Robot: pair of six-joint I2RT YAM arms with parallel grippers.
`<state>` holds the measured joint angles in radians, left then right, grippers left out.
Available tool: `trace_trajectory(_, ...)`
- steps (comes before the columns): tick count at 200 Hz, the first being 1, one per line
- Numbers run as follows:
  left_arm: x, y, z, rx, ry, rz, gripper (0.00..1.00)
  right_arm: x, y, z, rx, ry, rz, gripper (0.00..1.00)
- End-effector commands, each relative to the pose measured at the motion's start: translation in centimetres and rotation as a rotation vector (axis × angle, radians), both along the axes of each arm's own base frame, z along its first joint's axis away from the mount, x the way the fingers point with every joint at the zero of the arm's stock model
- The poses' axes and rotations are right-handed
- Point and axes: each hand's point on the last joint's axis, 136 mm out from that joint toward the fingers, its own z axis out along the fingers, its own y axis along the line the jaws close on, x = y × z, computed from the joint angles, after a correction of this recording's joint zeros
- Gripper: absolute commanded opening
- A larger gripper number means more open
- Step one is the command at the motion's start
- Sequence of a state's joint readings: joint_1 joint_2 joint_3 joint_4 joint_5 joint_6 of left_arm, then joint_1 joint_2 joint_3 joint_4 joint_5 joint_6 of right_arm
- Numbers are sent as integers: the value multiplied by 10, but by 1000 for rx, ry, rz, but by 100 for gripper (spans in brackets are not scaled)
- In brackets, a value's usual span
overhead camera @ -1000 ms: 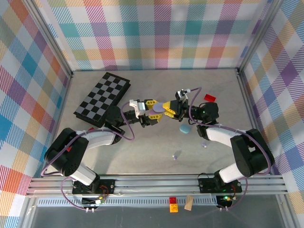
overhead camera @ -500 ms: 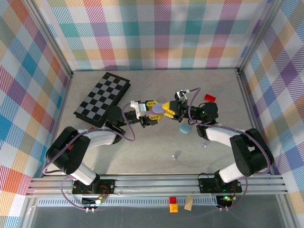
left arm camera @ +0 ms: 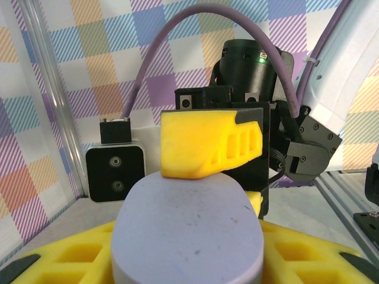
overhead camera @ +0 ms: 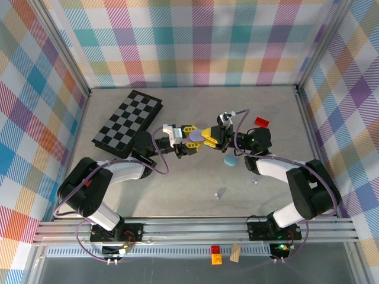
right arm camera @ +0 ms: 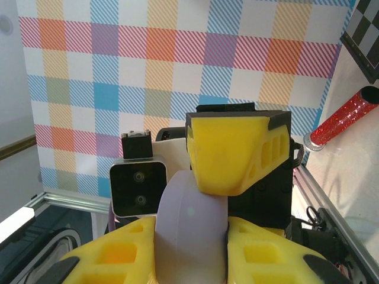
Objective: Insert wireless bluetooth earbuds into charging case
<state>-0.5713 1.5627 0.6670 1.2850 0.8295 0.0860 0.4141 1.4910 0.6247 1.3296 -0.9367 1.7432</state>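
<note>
Two grippers meet above the middle of the table [overhead camera: 177, 198], both on one lavender case [overhead camera: 194, 136] held off the surface. We see the right gripper [overhead camera: 208, 137] clamped across the case's flat faces (seen edge-on from that wrist). The left gripper [overhead camera: 189, 141] flanks its rounded edges, but we cannot tell whether it presses them. An earbud [overhead camera: 220, 193] and a second earbud [overhead camera: 254, 180] lie loose on the table near a blue case [overhead camera: 230, 160], nearer the bases.
</note>
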Motion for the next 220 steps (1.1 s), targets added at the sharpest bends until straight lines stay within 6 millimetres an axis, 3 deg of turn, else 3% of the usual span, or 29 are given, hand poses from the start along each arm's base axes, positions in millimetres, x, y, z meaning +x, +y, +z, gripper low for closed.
trace_trajectory(1, -14, -3, 13, -15, -55, -82, 41, 4, -1, 15, 24, -68, -38, 4)
trace_trajectory(134, -13, -1, 6, -3, -48, -83, 41, 3, -3, 25, 35, -93, -54, 6)
trace_trajectory(164, -12, -1, 5, -4, -47, -75, 47, 2, -4, 29, 44, -104, -54, 6)
trace_trajectory(220, -11, 1, 7, -7, -50, -69, 47, 1, -4, 28, 42, -106, -55, 6)
